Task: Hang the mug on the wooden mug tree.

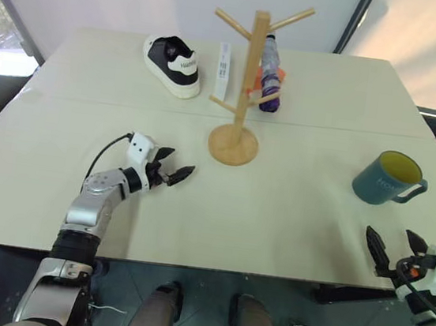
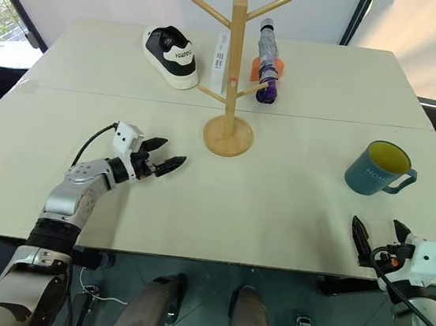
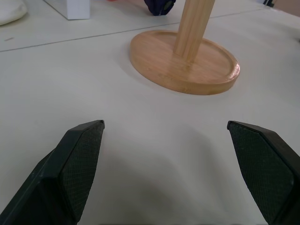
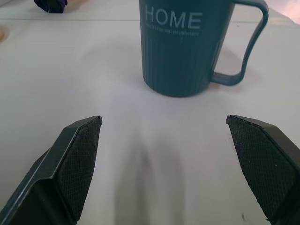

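Note:
The dark teal mug with a yellow inside stands upright on the right side of the table, its loop handle turned to the right. In the right wrist view the mug reads HOME on its side. My right gripper hovers open near the table's front edge, short of the mug and pointing toward it, nothing between its fingers. The wooden mug tree stands at the table's middle on its round base, its pegs bare. My left gripper is open to the left of that base, aimed at it.
A black and white shoe lies at the back left. A white box and a folded purple umbrella lie behind the tree. A seam crosses the white table just behind the tree's base.

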Controlling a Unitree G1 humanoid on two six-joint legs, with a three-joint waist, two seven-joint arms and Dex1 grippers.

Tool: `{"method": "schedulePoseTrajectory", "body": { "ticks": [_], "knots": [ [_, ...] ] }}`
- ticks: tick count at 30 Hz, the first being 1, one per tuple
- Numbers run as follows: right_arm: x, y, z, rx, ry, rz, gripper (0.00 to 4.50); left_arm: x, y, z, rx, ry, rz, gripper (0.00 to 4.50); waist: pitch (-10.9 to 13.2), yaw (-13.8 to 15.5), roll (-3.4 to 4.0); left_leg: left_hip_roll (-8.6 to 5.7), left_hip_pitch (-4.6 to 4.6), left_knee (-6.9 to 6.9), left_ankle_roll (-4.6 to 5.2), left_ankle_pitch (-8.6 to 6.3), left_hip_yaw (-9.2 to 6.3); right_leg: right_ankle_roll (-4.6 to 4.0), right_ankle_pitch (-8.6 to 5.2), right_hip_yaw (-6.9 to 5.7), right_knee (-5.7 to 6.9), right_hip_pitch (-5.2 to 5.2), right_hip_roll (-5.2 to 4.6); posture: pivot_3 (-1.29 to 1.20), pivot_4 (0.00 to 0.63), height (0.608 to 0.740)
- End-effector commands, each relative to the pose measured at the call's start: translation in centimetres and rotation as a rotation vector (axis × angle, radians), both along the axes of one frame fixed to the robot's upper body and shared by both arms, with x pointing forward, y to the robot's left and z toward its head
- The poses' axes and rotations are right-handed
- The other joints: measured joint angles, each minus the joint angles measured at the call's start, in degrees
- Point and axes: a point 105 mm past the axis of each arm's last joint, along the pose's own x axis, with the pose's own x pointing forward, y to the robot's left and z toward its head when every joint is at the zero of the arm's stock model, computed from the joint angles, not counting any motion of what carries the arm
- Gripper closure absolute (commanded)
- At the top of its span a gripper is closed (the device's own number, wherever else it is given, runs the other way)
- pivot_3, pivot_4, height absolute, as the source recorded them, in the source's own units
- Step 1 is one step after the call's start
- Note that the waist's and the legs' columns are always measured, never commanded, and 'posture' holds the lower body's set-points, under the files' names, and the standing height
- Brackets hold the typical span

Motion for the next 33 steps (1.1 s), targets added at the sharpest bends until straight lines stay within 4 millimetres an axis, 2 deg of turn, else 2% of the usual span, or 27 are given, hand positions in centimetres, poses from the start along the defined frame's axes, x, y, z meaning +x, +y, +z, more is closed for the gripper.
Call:
{"method": "schedulePoseTrajectory", "body": {
  "ticks": [1, 13, 21, 27, 33],
  "knots": [
    [-0.1, -0.7, 0.9, -0.023, -0.034, -0.017, 0.08, -0.2, 0.2, 1.2, -0.011, -0.043, 0.001, 0.00, 0.0, 0.0, 0.00, 0.00, 0.00, 0.00, 0.00, 0.00, 0.00, 0.00, 0.00, 0.00, 0.00, 0.00, 0.00, 0.00, 0.150, 0.740],
    [0.3, -1.6, 0.4, -0.029, -0.009, -0.059, 0.08, -0.8, 0.1, 1.1, -0.004, -0.026, 0.001, 0.00, 0.0, 0.0, 0.02, -0.01, 0.00, 0.01, 0.00, 0.00, 0.00, 0.00, 0.00, 0.00, 0.00, 0.00, 0.00, 0.00, 0.150, 0.740],
    [0.8, -3.3, 0.2, -0.061, 0.006, -0.129, 0.08, -3.6, -3.6, 3.1, -0.037, -0.086, -0.256, 0.00, 0.0, 0.0, 0.03, 0.00, -0.01, 0.03, 0.00, 0.00, 0.03, 0.00, 0.00, 0.02, 0.00, 0.02, -0.03, 0.00, 0.150, 0.740],
    [1.7, -5.8, 1.2, -0.093, -0.029, -0.242, 0.08, -7.5, -7.2, 4.9, -0.048, -0.099, -0.546, 0.00, 0.0, -0.1, 0.07, -0.02, -0.01, 0.02, 0.01, 0.01, 0.04, -0.02, 0.00, 0.02, 0.00, 0.01, 0.00, 0.00, 0.150, 0.740],
    [3.1, -6.4, 1.5, -0.119, -0.034, -0.256, 0.08, -9.1, -8.9, 5.9, -0.032, -0.116, -0.652, 0.00, 0.0, -0.1, 0.08, -0.03, 0.04, 0.04, 0.03, 0.02, 0.05, -0.03, 0.00, 0.03, 0.02, 0.04, 0.02, 0.00, 0.150, 0.740]
  ]
}}
